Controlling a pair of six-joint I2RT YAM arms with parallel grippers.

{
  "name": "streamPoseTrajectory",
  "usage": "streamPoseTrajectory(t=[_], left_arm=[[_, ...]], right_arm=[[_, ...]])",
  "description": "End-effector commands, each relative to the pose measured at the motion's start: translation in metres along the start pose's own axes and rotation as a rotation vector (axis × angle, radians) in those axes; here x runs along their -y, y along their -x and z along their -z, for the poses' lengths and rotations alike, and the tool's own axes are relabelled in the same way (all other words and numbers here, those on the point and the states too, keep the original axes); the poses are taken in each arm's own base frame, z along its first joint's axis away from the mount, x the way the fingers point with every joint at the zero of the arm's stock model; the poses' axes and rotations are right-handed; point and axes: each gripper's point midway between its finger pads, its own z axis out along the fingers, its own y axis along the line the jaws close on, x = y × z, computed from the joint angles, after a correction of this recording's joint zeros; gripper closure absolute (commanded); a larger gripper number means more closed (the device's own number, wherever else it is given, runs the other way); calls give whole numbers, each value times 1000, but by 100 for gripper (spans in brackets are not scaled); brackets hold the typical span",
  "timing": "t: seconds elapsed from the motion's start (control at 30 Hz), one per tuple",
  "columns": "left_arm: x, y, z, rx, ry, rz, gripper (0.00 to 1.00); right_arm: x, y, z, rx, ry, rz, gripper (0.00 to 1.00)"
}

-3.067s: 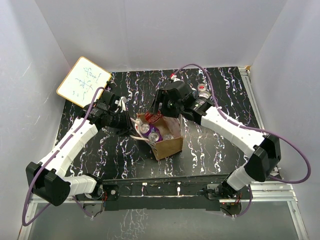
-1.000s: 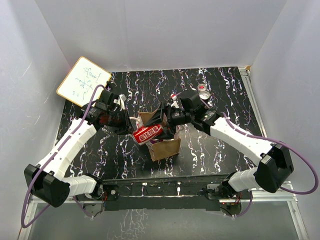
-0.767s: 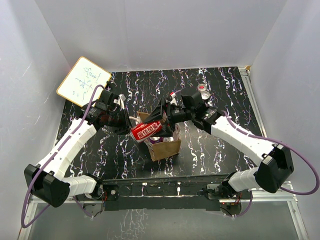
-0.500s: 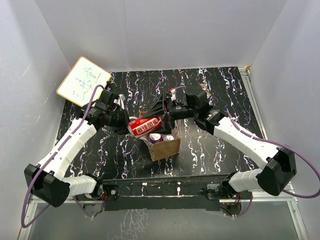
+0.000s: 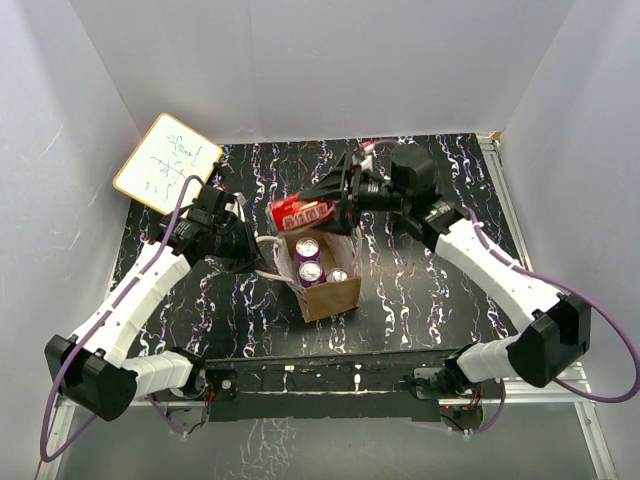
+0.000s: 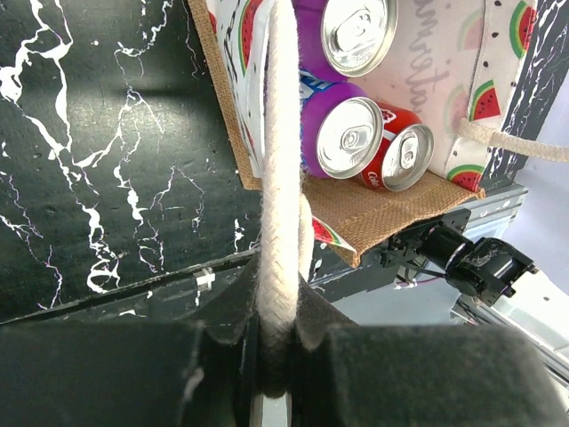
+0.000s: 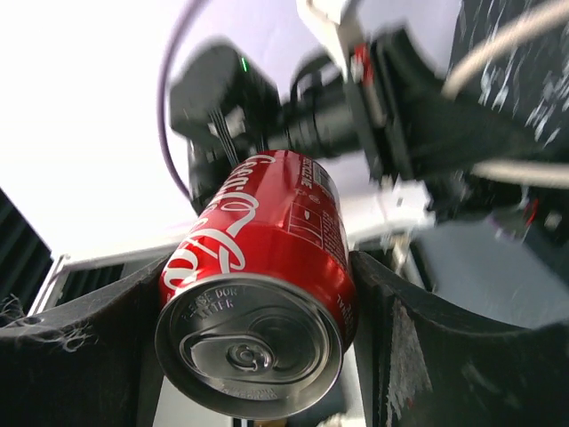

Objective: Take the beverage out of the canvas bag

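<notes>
Red can (image 5: 300, 212) higher, in right end effector (image 7: 253, 342)

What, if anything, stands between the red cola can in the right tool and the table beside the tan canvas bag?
Nothing visible: the red cola can, gripped by the right tool, hangs above the tan canvas bag, apparently clear of its rim.

Left wrist view: the upper purple can (image 6: 356, 31) is cut by the top edge; the handle (image 6: 280, 178) has its end hidden between the fingers (image 6: 218, 351). Right wrist view: the background behind the red can (image 7: 267, 258) is blurred. Top view: the whiteboard (image 5: 167, 163) writing is illegible.
</notes>
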Motion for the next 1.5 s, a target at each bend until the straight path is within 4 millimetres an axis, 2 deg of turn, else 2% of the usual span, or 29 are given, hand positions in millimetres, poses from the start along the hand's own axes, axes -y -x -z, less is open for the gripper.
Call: streamPoseTrajectory(t=[0.0, 0.1, 0.17, 0.23, 0.33, 0.43, 0.53, 0.67, 0.77, 0.83, 0.97, 1.13, 1.47], left_arm=[[-2, -9, 11, -4, -8, 8, 100], [-5, -11, 9, -16, -4, -15, 100], [-7, -10, 6, -14, 0, -25, 100], [-9, -11, 4, -18, 5, -25, 100], [-5, -13, 6, -39, -6, -35, 100], [-7, -12, 8, -40, 5, -61, 100], [-11, -11, 7, -51, 29, -80, 100], [-9, -9, 4, -54, 25, -86, 100], [-9, -8, 1, -58, 25, -90, 100], [-9, -10, -1, -77, 24, -90, 100], [-10, -13, -3, -85, 17, -93, 100], [-12, -13, -2, -82, 22, -91, 100], [-7, -13, -1, -84, 3, -88, 100]], right_arm=[[-57, 55, 26, 221, 109, 267, 92], [-47, 99, 47, 355, 30, 326, 92], [-34, 125, 66, 430, -48, 363, 92], [-13, 149, 90, 508, -155, 384, 92], [23, 175, 133, 610, -331, 387, 92], [53, 180, 164, 677, -490, 430, 92], [85, 172, 184, 706, -634, 450, 92], [134, 155, 198, 693, -762, 416, 92], [164, 149, 210, 712, -841, 409, 92], [176, 150, 219, 746, -888, 418, 92], [190, 164, 231, 820, -943, 494, 92], [203, 186, 237, 838, -997, 581, 92], [230, 217, 227, 789, -1044, 596, 92]])
